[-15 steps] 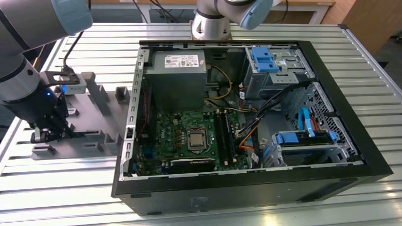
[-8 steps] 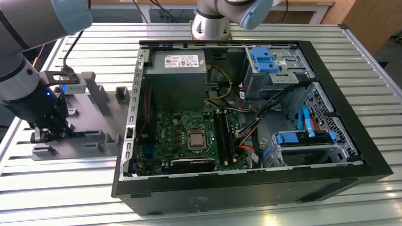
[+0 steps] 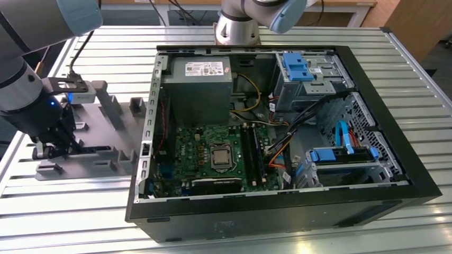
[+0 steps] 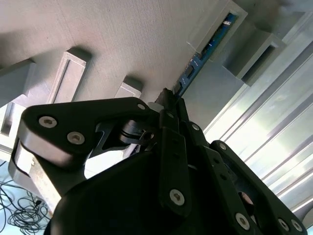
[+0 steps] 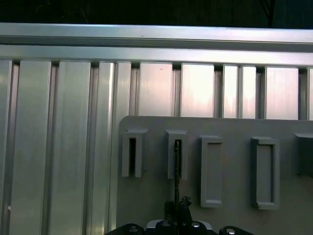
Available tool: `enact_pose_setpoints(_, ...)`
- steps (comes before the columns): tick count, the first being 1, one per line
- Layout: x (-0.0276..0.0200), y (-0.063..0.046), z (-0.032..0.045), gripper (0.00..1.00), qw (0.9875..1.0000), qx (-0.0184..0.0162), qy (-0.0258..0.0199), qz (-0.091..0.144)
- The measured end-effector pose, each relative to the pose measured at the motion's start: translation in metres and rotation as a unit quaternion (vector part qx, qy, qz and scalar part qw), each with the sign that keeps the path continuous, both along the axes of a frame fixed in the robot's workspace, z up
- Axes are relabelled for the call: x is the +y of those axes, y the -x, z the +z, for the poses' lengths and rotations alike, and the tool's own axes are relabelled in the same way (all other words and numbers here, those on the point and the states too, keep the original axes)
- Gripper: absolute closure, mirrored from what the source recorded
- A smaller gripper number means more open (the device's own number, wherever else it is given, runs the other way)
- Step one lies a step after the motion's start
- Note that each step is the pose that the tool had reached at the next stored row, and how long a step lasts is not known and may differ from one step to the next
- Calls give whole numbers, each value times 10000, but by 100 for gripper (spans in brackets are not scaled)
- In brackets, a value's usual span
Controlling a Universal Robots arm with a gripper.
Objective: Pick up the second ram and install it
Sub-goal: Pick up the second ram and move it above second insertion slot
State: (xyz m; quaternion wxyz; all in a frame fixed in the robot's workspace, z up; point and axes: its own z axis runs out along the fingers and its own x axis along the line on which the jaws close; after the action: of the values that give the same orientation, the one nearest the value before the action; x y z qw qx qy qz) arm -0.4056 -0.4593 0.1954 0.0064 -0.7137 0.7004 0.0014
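Claw [image 4: 168, 98] clenched on 2nd ram [image 4: 195, 61], stick upright on edge in grey holder tray [image 3: 113, 156] slot, on bench [image 3: 71, 211] beside open PC case [image 3: 282, 211].

Arm [image 3: 25, 90] bent low, tool [image 4: 169, 101] clamped shut

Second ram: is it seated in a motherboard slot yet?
No, the second ram stands in a slot of the grey holder tray, with the tool shut on it.

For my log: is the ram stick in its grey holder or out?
In: the ram stands in a slot of the holder, gripper shut on it.
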Motion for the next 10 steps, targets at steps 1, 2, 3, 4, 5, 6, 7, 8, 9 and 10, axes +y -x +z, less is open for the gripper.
enact_pose_setpoints(1,0,0,7,86,10000,0,0,0)
enact_pose_setpoints(2,0,0,13,86,10000,0,0,0)
enact_pose_setpoints(3,0,0,20,86,10000,0,0,0)
enact_pose_setpoints(4,0,0,27,86,10000,0,0,0)
enact_pose_setpoints(5,0,0,35,86,10000,0,0,0)
enact_pose_setpoints(6,0,0,42,86,10000,0,0,0)
enact_pose_setpoints(7,0,0,50,86,10000,0,0,0)
enact_pose_setpoints(8,0,0,58,86,10000,0,0,0)
enact_pose_setpoints(9,0,0,66,86,10000,0,0,0)
enact_pose_setpoints(10,0,0,74,86,10000,0,0,0)
